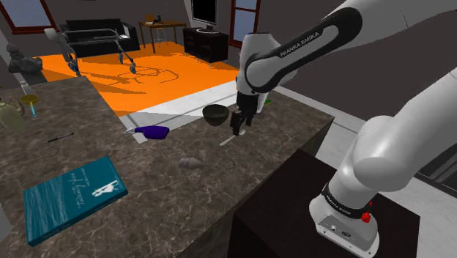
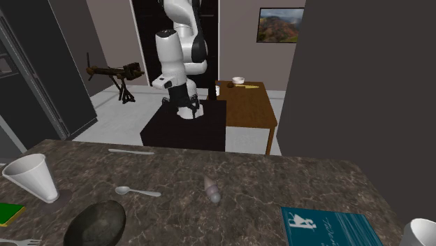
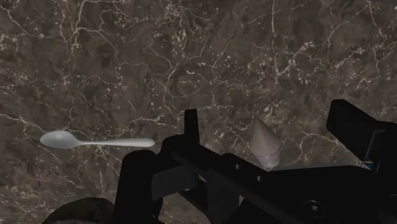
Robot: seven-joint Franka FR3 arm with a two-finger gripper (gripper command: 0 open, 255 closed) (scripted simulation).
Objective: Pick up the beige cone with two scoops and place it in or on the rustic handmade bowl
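A small pale beige-grey cone [image 1: 190, 163] lies on its side on the dark marble counter [image 1: 110, 157], toward the shoulder view's lower left of the gripper. The dark rounded bowl [image 1: 217, 113] stands near the counter's far edge. My black gripper [image 1: 241, 126] hangs high on my side of the counter, well back from the bowl and not over the white spoon [image 1: 228, 139]. In the wrist view the fingers [image 3: 191, 124] stand wide apart with nothing between them; beyond their gap lies the cone [image 3: 264, 143], its wide end hidden by the hand. In the second exterior view the cone [image 2: 212, 187] lies mid-counter, with the bowl [image 2: 96, 223] at the near left.
A purple object [image 1: 152, 132] lies beside the bowl, a blue book [image 1: 72, 196] near the front left, a thin pen [image 1: 60, 137] and a glass [image 1: 29, 102] further left. White cups [image 2: 31, 178] stand at the counter's ends. The spoon [image 3: 95, 141] lies between cone and bowl.
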